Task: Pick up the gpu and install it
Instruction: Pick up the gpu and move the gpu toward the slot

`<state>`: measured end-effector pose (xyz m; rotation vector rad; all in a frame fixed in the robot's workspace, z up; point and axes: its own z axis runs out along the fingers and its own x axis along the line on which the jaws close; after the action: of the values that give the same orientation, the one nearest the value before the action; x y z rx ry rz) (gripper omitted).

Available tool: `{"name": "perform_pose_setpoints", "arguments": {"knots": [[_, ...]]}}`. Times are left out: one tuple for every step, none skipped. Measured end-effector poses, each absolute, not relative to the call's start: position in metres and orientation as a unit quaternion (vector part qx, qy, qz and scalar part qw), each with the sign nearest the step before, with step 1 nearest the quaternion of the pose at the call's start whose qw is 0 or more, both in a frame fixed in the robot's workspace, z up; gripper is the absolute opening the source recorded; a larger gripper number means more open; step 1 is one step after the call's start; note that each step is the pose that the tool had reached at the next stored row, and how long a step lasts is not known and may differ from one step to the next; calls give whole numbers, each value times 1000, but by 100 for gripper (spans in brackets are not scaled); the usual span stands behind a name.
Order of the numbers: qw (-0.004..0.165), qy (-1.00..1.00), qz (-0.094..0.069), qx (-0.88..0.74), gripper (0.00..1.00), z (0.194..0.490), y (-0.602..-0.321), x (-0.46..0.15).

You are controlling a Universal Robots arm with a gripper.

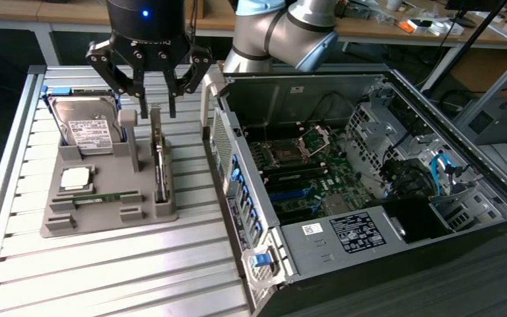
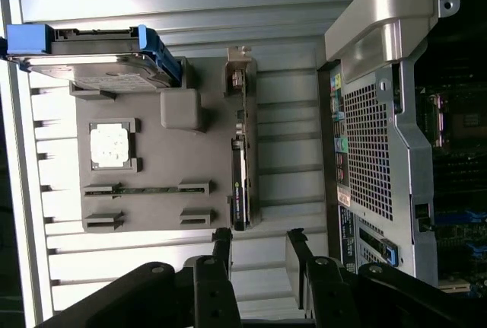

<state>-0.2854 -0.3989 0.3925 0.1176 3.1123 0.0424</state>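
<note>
Above the grey plastic holder tray (image 1: 152,211) on the slatted metal table (image 1: 103,284), the black two-fingered claw (image 1: 158,107) hangs released, its fingers spread with nothing between them. Just beneath its tips, the thin green-and-black gpu (image 1: 159,165) stands on edge in the tray's slot, untouched. From that card in the exterior view, the silver white-labelled hard drive (image 1: 90,129) stands at ten o'clock and the open black computer case (image 1: 221,142) lies at three o'clock.

Wooden desks (image 1: 7,10) behind slatted metal table (image 1: 103,264)
</note>
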Motion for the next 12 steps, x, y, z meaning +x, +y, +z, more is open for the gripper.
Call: {"name": "perform_pose_setpoints", "arguments": {"knots": [[13,999,14,38,42,393,-399,-285],[13,999,14,38,42,393,-399,-285],[13,999,14,38,42,392,-399,-285],[13,999,14,38,42,392,-399,-285],[13,999,14,38,42,392,-399,-285],[13,999,14,38,42,392,-399,-286],[13,999,14,38,42,391,-399,-286],[13,999,14,38,42,390,-399,-286],[13,999,14,38,42,389,-399,-286],[13,999,14,38,42,388,-399,-286],[13,999,14,38,42,387,-399,-286],[13,999,14,38,42,386,-399,-286]]}}
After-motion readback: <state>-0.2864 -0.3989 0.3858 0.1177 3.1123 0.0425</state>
